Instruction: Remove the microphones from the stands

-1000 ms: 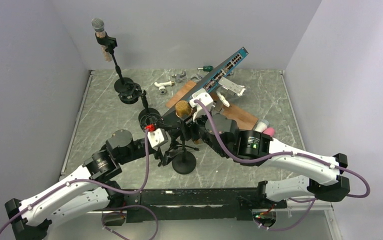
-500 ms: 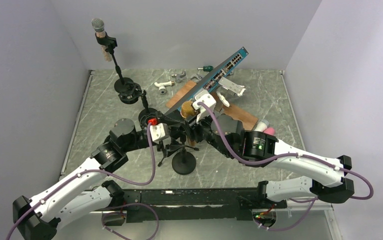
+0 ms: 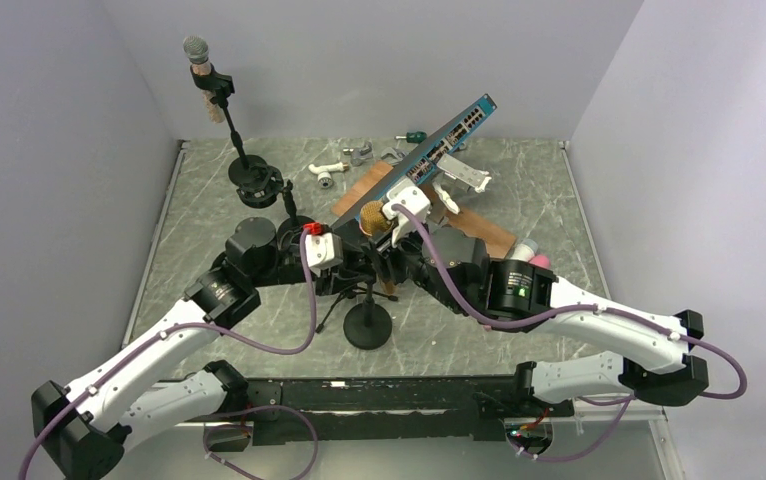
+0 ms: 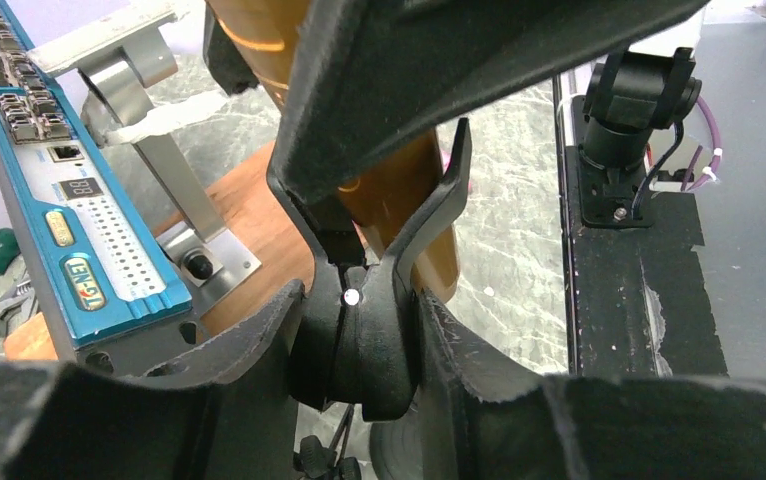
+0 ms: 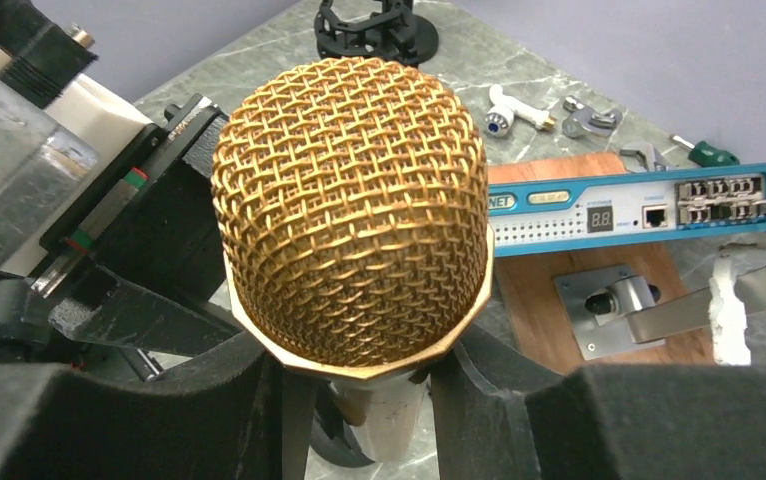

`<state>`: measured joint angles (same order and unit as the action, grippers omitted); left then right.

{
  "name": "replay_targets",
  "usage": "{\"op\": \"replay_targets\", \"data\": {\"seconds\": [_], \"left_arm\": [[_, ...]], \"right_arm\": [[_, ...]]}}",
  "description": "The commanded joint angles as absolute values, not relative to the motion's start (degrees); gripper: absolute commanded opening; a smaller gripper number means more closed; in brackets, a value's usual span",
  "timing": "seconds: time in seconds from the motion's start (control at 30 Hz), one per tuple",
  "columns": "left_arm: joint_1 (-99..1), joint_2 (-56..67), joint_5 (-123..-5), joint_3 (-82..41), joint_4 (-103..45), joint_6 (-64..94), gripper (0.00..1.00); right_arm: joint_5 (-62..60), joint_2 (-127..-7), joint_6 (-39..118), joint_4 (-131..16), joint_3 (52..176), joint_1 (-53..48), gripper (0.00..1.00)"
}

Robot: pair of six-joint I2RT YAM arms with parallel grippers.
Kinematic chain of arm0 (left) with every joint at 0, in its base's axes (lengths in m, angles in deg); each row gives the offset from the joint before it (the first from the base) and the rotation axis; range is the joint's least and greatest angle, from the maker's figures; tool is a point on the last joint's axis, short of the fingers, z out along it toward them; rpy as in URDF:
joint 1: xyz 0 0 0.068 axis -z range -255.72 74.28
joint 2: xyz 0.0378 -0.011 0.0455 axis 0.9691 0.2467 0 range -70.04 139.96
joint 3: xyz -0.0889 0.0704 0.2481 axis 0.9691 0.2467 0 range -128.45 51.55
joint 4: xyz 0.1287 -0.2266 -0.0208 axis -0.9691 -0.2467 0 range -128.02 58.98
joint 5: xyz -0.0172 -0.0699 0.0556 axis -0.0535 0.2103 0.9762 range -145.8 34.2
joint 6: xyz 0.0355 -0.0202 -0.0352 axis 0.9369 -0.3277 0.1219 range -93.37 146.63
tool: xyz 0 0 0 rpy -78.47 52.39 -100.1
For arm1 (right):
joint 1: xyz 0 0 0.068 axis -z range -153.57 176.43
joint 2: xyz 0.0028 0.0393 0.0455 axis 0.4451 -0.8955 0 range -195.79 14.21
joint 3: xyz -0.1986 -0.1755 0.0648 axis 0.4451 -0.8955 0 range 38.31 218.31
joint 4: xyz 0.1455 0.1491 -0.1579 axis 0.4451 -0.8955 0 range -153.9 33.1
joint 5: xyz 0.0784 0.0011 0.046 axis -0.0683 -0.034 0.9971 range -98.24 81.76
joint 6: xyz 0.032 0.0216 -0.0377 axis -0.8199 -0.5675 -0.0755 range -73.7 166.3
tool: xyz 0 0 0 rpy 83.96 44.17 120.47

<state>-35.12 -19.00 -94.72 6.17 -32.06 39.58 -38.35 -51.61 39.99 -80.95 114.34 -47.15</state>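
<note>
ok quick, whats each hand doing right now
left hand: closed on the stand clip
right hand: closed on the gold microphone, just under its head

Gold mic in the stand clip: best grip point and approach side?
Grip the gold microphone on its handle just under the mesh head, fingers either side, coming from the right as the right gripper does. The handle is narrow there, the wider head rim stops slipping, and the stand clip covers the handle lower down.
</note>
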Motion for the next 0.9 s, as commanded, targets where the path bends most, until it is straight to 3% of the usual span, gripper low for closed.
{"op": "replay_targets", "data": {"seconds": [0.0, 0.2, 0.5, 0.87], "left_arm": [[-35.23, -18.25, -99.27, 4.47, -35.67, 39.59, 0.0], [-35.25, -19.45, -99.52, 3.83, -40.21, 38.96, 0.0], [-35.28, -25.65, -95.24, 4.35, -44.91, 35.46, 0.0], [-35.23, -33.33, -73.43, -4.24, -57.92, 27.52, 0.0]], "right_arm": [[-40.23, -52.82, 40.73, -81.77, 121.88, -47.28, 0.2], [-51.79, -51.36, 39.41, -87.65, 129.01, -47.27, 0.0], [-56.38, -37.87, 35.62, -80.9, 113.49, -47.15, 0.0], [-61.91, -35.69, 30.66, -81.92, 108.63, -47.11, 0.0]]}}
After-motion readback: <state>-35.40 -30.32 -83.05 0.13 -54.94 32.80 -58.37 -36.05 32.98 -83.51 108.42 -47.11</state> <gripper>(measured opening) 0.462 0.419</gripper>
